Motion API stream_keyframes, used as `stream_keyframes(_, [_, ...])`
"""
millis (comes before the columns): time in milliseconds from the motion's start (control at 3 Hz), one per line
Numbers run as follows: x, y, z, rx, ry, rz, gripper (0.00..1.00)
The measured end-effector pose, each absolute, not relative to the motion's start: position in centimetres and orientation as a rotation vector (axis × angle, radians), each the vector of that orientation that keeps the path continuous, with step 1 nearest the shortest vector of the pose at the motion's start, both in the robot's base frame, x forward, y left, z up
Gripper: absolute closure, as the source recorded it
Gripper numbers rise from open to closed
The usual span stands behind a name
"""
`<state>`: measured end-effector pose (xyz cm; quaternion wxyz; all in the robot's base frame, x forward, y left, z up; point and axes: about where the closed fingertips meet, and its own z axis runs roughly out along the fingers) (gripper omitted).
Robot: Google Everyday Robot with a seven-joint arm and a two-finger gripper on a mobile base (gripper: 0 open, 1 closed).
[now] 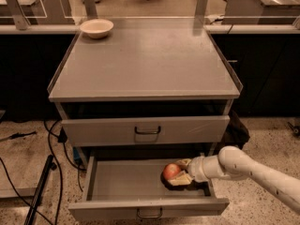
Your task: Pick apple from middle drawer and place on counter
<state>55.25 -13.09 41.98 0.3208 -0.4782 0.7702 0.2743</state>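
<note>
The apple [170, 170], small and red-orange, is in the open middle drawer [123, 182] towards its right side. My gripper [178, 172] reaches into the drawer from the right on a white arm [253, 170]. Its cream fingers [183, 162] are closed on the apple from above and below, and it holds the apple just above the drawer floor, with a dark shadow under it. The counter [145, 60] is the cabinet's flat grey top above.
A cream bowl [96, 27] sits at the counter's back left corner. The closed drawer front [146, 130] above overhangs the back of the open drawer. Cables [51, 144] and a dark pole [40, 191] lie on the floor to the left. Glass partitions stand behind the counter.
</note>
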Motion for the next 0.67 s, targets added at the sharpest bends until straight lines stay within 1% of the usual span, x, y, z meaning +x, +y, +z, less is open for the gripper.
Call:
stream_keyframes(333, [54.3,-12.9,48.0,-1.327,1.966,0.828,1.0])
stream_keyframes(667, [52.2,-12.3,48.2,-1.386,1.956,0.911,1.0])
